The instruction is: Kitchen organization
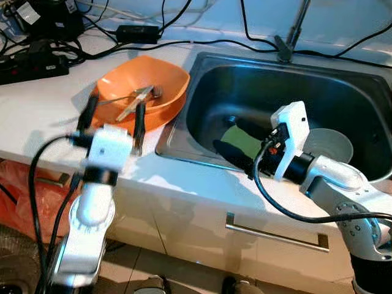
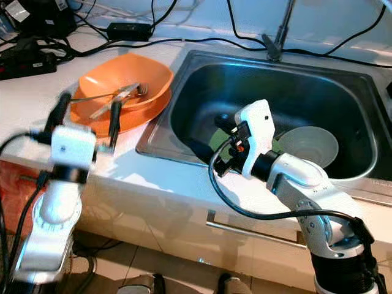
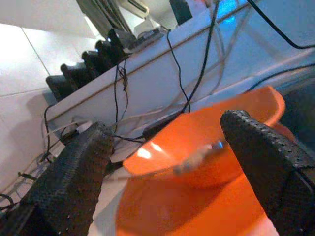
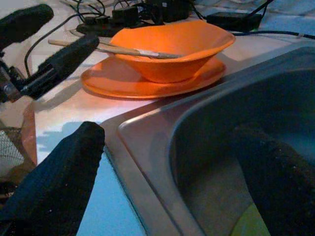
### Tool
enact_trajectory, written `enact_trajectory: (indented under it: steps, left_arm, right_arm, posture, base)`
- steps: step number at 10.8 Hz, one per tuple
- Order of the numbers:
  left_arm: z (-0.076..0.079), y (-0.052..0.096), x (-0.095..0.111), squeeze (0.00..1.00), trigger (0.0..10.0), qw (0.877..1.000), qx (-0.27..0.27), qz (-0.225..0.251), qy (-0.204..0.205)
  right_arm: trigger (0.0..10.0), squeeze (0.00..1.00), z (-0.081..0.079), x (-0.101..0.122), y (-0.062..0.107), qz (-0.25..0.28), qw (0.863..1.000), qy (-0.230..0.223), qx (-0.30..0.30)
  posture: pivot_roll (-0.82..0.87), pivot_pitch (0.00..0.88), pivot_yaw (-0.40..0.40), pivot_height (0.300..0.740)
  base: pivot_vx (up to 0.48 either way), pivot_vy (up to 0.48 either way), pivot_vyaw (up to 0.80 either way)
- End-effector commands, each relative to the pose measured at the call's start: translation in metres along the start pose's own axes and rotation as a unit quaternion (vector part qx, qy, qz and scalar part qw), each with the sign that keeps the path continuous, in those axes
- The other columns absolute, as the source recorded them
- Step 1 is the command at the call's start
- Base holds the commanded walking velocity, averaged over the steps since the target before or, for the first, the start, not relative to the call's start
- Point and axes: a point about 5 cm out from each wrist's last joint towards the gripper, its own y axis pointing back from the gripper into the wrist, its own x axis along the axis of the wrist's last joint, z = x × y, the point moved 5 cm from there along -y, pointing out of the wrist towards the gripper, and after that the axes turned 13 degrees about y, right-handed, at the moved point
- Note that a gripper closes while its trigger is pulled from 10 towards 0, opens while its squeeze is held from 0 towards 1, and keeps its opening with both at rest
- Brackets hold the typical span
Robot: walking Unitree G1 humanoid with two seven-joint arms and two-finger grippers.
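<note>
An orange bowl (image 1: 147, 82) sits on an orange plate (image 1: 160, 117) on the white counter, left of the steel sink (image 1: 184, 150). Wooden utensils (image 1: 136, 101) lie across the bowl. My left gripper (image 1: 114, 120) is open above the plate's near edge, and the left wrist view looks at the bowl (image 3: 206, 142). My right gripper (image 1: 228, 136) is open over the sink's front left part, above a green sponge-like item (image 1: 244, 142). A pale bowl (image 1: 331, 144) rests in the sink beside my right wrist. The right wrist view faces the bowl (image 4: 172, 44) and plate (image 4: 147, 81).
A power strip (image 1: 30, 64), an adapter (image 1: 138, 32) and tangled cables lie along the back of the counter. The faucet base (image 1: 285, 48) stands behind the sink. A cabinet handle (image 1: 275, 233) runs under the counter edge, and a red bag (image 1: 18, 196) hangs low at the left.
</note>
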Motion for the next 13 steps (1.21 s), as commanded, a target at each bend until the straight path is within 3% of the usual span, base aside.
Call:
enact_trajectory:
  steps: [1,5,6,7,13]
  left_arm:
    - [-0.001,0.001,0.005,0.0,10.0,1.0,-0.005,0.011,-0.007]
    - [-0.01,0.008,-0.008,0.0,10.0,1.0,0.013,-0.012,-0.013]
    - [-0.011,0.008,-0.007,0.0,2.5,1.0,0.017,-0.01,-0.01]
    - [-0.011,0.008,-0.009,0.0,0.0,1.0,0.017,-0.012,-0.007]
    - [-0.009,-0.001,-0.01,0.0,0.0,1.0,0.016,-0.006,-0.004]
  right_arm:
    - [10.0,0.0,-0.003,0.001,-0.001,0.002,1.0,0.005,0.009]
    - [10.0,0.0,-0.002,0.001,-0.001,0.001,1.0,0.006,0.01]
    - [10.0,0.0,-0.002,0.001,-0.001,0.001,1.0,0.007,0.01]
    - [10.0,0.0,-0.002,0.001,-0.002,0.001,1.0,0.007,0.01]
    - [10.0,0.0,-0.002,0.0,-0.001,0.001,1.0,0.006,0.005]
  posture:
    - [0.02,0.116,0.004,0.74]
    - [0.02,0.118,-0.003,0.74]
    - [0.02,0.118,-0.003,0.74]
    - [0.02,0.118,-0.002,0.74]
    - [0.01,0.12,0.001,0.74]
  base:
    - [0.0,0.0,0.0]
    - [0.0,0.0,0.0]
    - [0.0,0.0,0.0]
    - [0.0,0.0,0.0]
    - [0.0,0.0,0.0]
